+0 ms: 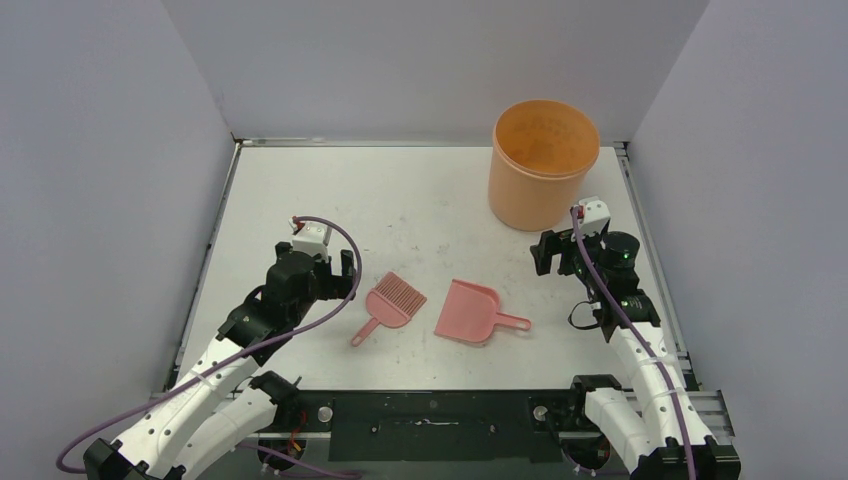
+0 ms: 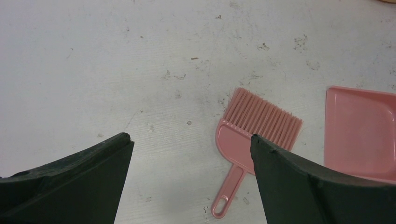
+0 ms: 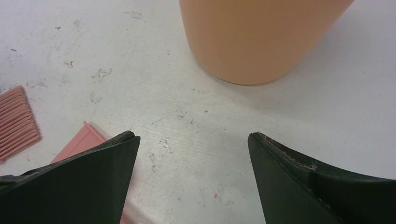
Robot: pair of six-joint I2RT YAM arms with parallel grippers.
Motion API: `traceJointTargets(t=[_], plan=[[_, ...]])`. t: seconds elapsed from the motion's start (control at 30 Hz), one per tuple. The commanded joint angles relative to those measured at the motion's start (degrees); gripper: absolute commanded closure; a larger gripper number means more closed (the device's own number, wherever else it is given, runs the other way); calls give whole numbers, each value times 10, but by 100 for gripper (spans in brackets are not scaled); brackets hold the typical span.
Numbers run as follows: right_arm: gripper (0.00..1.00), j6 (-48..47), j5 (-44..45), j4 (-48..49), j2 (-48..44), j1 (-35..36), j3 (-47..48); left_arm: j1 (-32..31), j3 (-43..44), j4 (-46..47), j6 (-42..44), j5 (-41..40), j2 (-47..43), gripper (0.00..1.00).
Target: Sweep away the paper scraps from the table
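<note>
No paper scraps show in any view; the white table (image 1: 420, 200) carries only scuff marks. My left gripper (image 1: 342, 266) hovers left of the pink hand brush (image 1: 393, 300), open and empty. In the left wrist view the gripper (image 2: 190, 136) spreads wide above bare table, with the brush (image 2: 254, 126) lying by its right finger and the pink dustpan (image 2: 362, 133) farther right. My right gripper (image 1: 545, 252) stands open and empty, right of the dustpan (image 1: 468, 310). In its wrist view the gripper (image 3: 192, 135) frames bare table, with the dustpan's corner (image 3: 79, 142) at the left finger.
An orange bucket (image 1: 543, 165) stands upright at the back right, just beyond the right gripper, and fills the top of the right wrist view (image 3: 257, 37). Grey walls close in the table on three sides. The brush bristles (image 3: 16, 121) show at that view's left edge.
</note>
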Motion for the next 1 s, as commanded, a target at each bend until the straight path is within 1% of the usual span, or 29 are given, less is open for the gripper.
traceJointTargets(t=[0.0, 0.47, 0.67, 0.8, 0.9, 0.97], plan=[[10, -10, -15, 28, -8, -9, -2, 3, 16, 16, 6, 8, -3, 3], [10, -12, -22, 27, -7, -13, -2, 3, 16, 15, 5, 10, -2, 4], [10, 2, -20, 30, -15, -16, -2, 3, 15, 15, 5, 10, 0, 4], [10, 62, 22, 35, -13, -16, 5, 3, 15, 16, 5, 10, 0, 3], [10, 89, 49, -2, 24, -16, 44, 3, 16, 15, 5, 11, 1, 3], [10, 98, 68, -6, 33, -16, 52, 2, 16, 15, 5, 12, 3, 3]])
